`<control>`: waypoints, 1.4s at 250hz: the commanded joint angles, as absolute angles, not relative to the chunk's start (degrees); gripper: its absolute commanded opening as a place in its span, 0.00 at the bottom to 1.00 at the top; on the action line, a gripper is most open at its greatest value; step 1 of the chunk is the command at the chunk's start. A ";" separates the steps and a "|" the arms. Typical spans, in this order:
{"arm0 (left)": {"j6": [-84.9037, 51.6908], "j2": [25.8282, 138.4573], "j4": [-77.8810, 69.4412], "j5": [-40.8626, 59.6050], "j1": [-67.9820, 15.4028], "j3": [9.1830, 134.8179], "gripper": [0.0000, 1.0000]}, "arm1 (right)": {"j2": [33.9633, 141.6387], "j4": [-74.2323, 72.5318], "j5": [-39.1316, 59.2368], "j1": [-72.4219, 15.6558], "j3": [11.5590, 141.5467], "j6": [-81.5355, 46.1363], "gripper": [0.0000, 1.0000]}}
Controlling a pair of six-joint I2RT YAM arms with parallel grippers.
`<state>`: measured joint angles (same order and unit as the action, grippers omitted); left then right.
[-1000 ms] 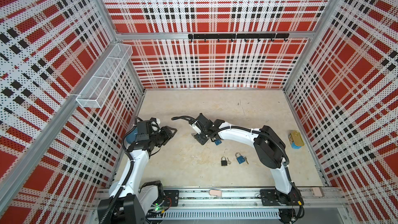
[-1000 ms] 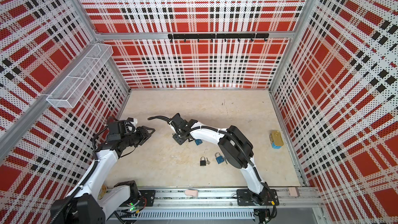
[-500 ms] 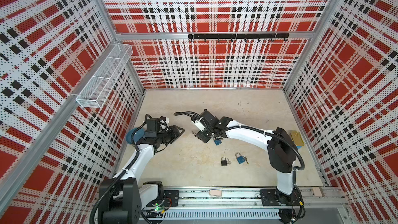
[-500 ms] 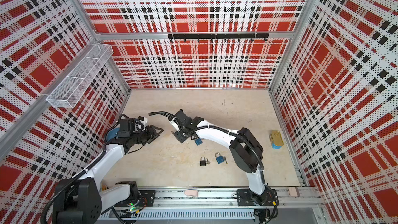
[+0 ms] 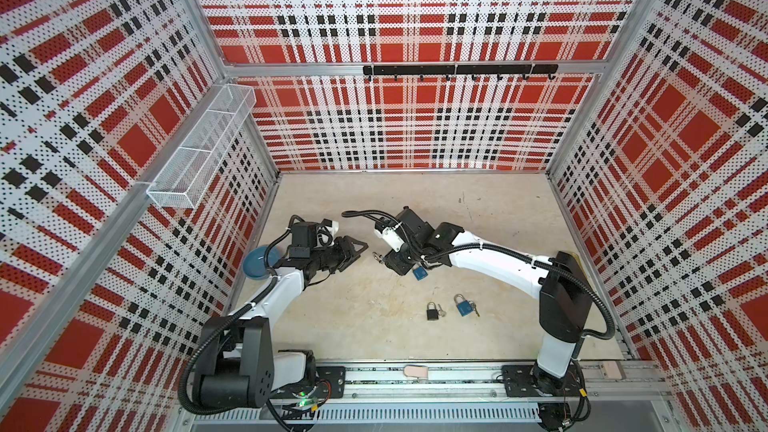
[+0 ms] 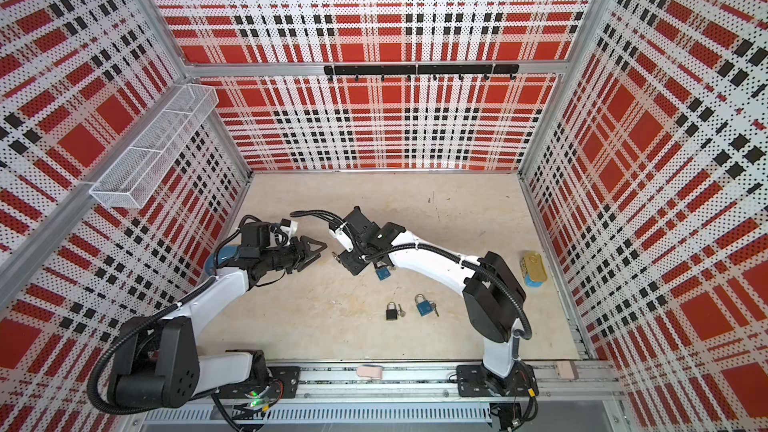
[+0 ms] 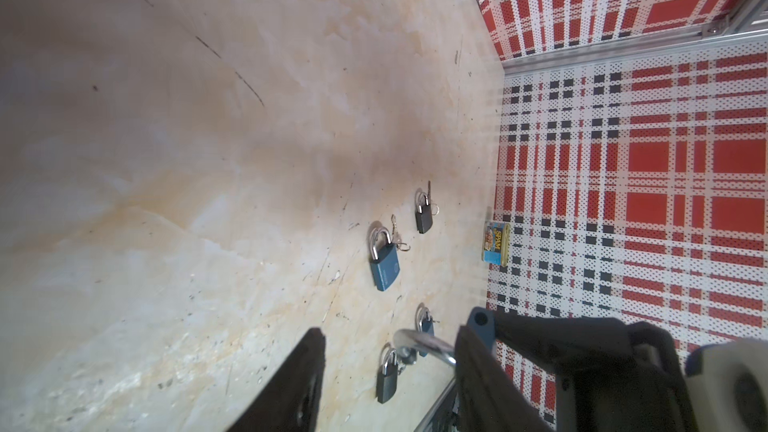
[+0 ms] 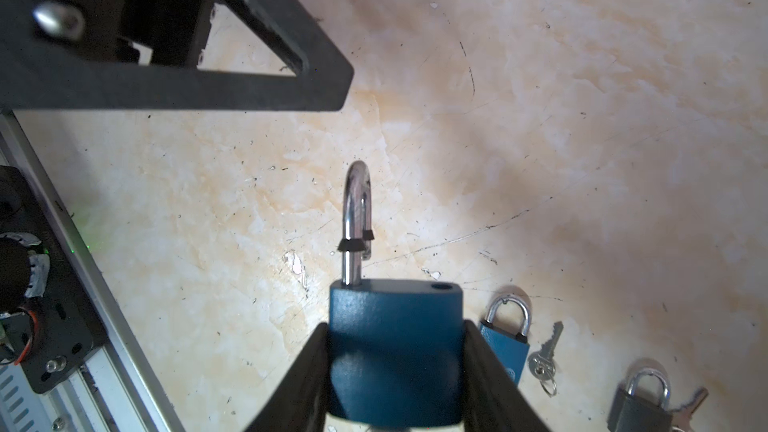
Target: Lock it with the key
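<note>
The dark blue padlock (image 8: 395, 338) is clamped by its body in the right gripper (image 5: 386, 261), held above the table (image 5: 365, 326) left of its middle. Its shackle (image 8: 356, 209) stands raised and swung aside, leaving one hole in the body bare. The left gripper (image 5: 360, 252), jaws apart and empty, faces it, near but not touching. A black padlock (image 5: 432, 310) and a lighter blue padlock (image 5: 462, 305) lie side by side toward the front edge, a key (image 8: 542, 361) beside each.

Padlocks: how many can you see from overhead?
3. One blue padlock is gripped in the right tool near the middle; a black padlock and a second blue padlock lie side by side on the floor, nearer the front. Others could hide under the arms.
</note>
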<state>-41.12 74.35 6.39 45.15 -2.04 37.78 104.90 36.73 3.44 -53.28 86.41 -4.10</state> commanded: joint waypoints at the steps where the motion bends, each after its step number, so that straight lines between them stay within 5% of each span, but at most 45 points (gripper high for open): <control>1: -41.82 75.92 3.94 47.88 -2.50 39.90 0.54 | 101.53 34.58 4.44 -53.08 86.07 -4.31 0.16; 147: -48.66 76.57 -10.08 55.02 -3.08 34.98 0.54 | 96.72 31.22 16.58 -46.73 82.59 -9.99 0.15; 246: -63.81 76.20 -41.13 55.55 -9.14 29.70 0.49 | 94.10 32.95 20.15 -43.83 83.60 -10.72 0.15; 317: -82.33 86.75 -75.52 55.79 -9.24 25.17 0.41 | 92.88 32.94 22.06 -42.73 83.74 -11.74 0.15; 350: -79.86 86.59 -72.06 54.97 -8.98 24.00 0.38 | 92.55 32.87 22.23 -42.24 83.64 -11.86 0.14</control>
<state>-75.53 87.15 -64.38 54.59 -9.10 25.28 95.29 35.46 20.56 -42.81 82.37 -11.66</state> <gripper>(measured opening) 0.380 0.455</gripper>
